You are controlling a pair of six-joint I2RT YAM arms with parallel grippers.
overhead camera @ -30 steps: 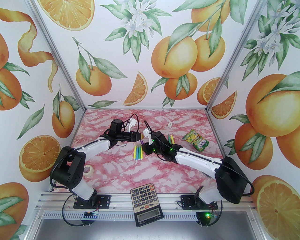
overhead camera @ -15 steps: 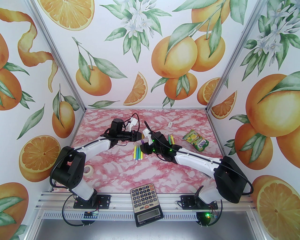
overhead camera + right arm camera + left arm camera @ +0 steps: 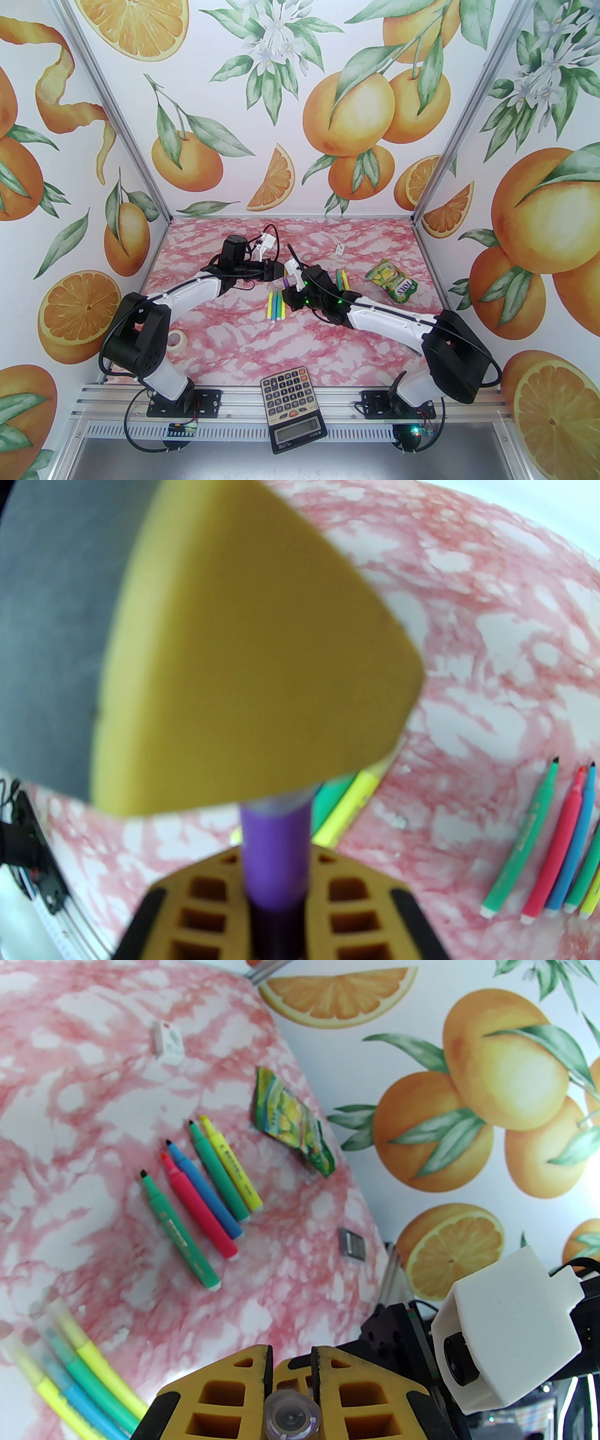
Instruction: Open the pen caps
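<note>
Pen cap [image 3: 293,1417] | left pincer [image 3: 291,1353] clamped on it | right pincer [image 3: 276,855] clamps purple pen [image 3: 275,827]; arms tip-to-tip

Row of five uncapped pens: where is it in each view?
Top external: uncapped pens right of centre, just beyond the right arm.
Left wrist: the row, centre-left.
Right wrist: the row, lower right edge.
Shared landmark: capped pens.

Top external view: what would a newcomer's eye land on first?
The purple pen pinched mid-table between the left gripper and right gripper, both shut on it. Then the five uncapped pens lying side by side near the snack pouch, right of the grippers.
</note>
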